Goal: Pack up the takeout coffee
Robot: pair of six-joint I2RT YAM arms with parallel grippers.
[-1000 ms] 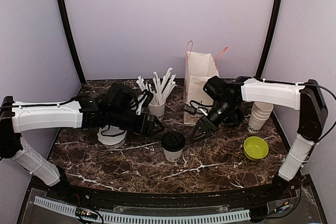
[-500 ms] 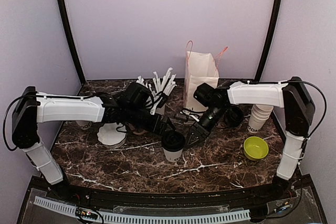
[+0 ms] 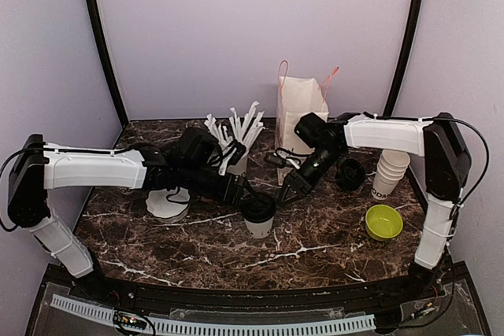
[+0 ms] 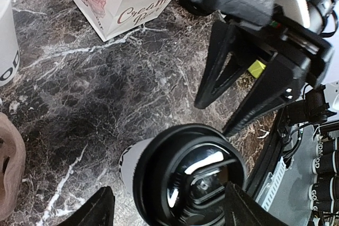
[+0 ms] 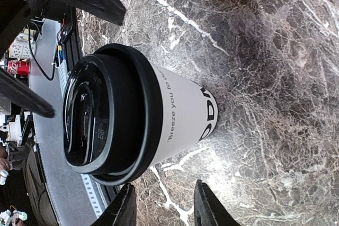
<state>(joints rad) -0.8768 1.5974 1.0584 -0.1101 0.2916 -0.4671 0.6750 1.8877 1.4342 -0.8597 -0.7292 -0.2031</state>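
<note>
Takeout coffee, a white paper cup with black lettering near its base and a black lid on top, stands upright on the dark marble bench, toward the middle and in front of the white paper bag, which stands open-topped at the back. Only this one lidded cup can be made out. The left tool hangs over it, open, one finger on either side of the lid; its wrist view shows bench between the cup and one finger, so nothing is gripped. The right tool hovers just beside the cup on the bag side, tips slanted down toward the bench, also open and holding nothing. Farther out are a cup of wrapped straws behind the left arm, and a stack of lidless cups and a green bowl to the right. The step in hand looks like pressing the lid down onto the cup. Next, the left tool probably needs to lift back away from the cup while the right tool moves in to the lid, keeping the cup upright for the lift to the bag.
</note>
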